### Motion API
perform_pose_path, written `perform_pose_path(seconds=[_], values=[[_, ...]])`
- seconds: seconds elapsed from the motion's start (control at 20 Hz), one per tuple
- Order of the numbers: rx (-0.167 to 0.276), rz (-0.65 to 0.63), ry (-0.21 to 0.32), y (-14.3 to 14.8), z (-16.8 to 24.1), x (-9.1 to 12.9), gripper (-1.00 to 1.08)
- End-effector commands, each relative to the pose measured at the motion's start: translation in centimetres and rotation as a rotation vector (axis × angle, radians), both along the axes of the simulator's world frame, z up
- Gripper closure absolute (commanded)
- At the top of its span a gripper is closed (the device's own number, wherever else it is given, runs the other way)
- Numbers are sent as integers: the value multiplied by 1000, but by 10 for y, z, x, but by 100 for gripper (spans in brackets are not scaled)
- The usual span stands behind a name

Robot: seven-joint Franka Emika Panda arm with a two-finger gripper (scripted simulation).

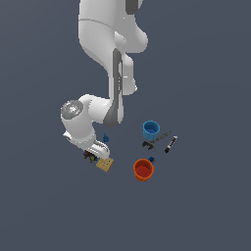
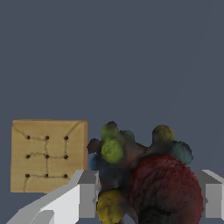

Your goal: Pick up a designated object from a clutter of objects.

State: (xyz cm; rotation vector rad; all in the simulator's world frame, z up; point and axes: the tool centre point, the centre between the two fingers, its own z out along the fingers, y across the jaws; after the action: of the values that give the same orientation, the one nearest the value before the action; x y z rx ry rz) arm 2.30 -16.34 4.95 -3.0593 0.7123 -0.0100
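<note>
The designated object (image 2: 148,175) is a dark lumpy cluster with red, yellow-green and teal bits. In the wrist view it fills the gap between my two grey fingers (image 2: 87,194), which touch it on both sides. My gripper (image 2: 151,197) is shut on it. In the exterior view the gripper (image 1: 95,152) is low at the exterior view's left, and the lump (image 1: 89,156) peeks out beneath it. The tan waffle square (image 1: 105,164) lies right beside the lump, apart from the fingers, and shows in the wrist view too (image 2: 48,155). I cannot tell whether the lump is off the ground.
A blue cup (image 1: 151,129), an orange-red mug (image 1: 143,169), a dark tool (image 1: 156,139) and a black marker (image 1: 170,143) lie to the exterior view's right. A tiny blue piece (image 1: 105,138) sits just behind the gripper. The arm's white links (image 1: 105,59) rise behind.
</note>
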Motion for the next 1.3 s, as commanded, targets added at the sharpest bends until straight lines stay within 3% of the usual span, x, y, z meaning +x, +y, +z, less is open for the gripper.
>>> perform_pose_path(seconds=[0.0,0.45,1.25], values=[[0,0,-2,5,10,-2,108],[1,0,0,38,66,-21,108],[-3,-1,3,117,208,-66,108]])
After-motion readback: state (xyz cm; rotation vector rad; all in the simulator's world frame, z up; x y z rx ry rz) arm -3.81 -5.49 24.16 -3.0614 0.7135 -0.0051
